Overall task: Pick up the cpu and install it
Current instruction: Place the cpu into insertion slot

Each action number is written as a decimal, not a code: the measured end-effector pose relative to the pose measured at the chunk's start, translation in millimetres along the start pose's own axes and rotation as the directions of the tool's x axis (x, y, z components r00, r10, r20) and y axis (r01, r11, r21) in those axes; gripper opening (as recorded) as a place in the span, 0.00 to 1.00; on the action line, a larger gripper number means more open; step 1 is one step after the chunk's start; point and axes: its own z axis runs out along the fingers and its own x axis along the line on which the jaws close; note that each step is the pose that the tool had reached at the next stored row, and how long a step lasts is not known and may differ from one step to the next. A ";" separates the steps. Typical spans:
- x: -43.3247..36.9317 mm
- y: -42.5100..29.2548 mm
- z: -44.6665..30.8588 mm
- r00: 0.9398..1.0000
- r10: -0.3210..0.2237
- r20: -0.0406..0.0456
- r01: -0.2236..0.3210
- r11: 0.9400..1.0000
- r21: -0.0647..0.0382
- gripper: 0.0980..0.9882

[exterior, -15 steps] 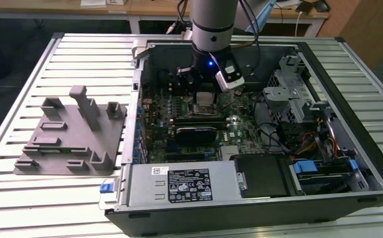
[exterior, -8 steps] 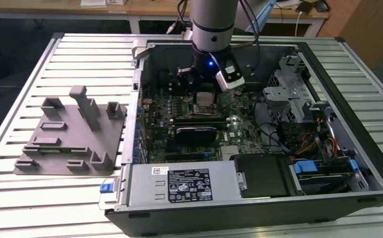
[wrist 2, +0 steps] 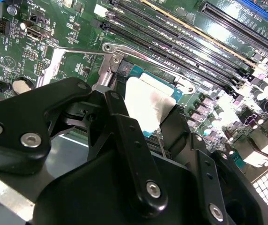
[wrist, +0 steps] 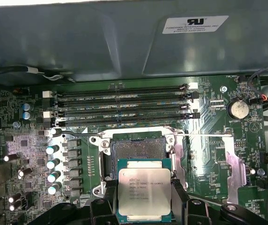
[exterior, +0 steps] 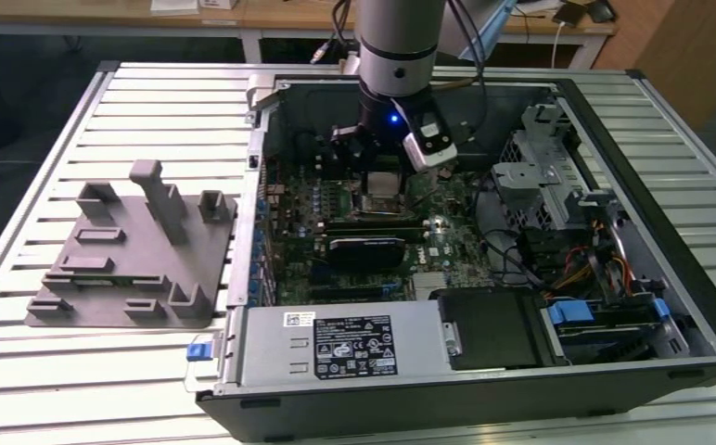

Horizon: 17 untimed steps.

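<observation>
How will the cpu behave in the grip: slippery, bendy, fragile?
Likely stiff: the cpu stays flat and unbent, held at its edges by the gripper. Its shiny metal top suggests smooth surfaces, so it could slip if the hold loosens. It looks thin, so probably light, and a drop onto the open socket might damage it.

Even overhead light brightens the surface (exterior: 36, 371) in the exterior view. The case (exterior: 333, 408) interior lies in shadow, and a small blue lamp (exterior: 391, 118) glows on the robot's wrist. In the second wrist view the cpu (wrist 2: 148, 105) glares near-white. Parts beyond the cpu blow out, and the claw (wrist 2: 145, 112) around it reads dark.
</observation>
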 end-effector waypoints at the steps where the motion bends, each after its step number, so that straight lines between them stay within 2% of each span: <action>1: 0.0 0.0 0.0 1.000 0.015 0.001 -0.015 1.000 0.000 0.50; 6: 0.0 0.0 0.1 0.995 0.104 0.005 -0.104 0.995 0.003 0.50; 10: 0.0 0.0 0.3 0.984 0.176 0.008 -0.176 0.984 0.004 0.50; 13: 0.0 0.0 0.4 0.973 0.229 0.011 -0.229 0.973 0.005 0.50; 16: 0.1 0.0 0.4 0.959 0.282 0.013 -0.283 0.959 0.006 0.50; 17: 0.0 0.0 0.5 0.949 0.314 0.015 -0.314 0.949 0.006 0.50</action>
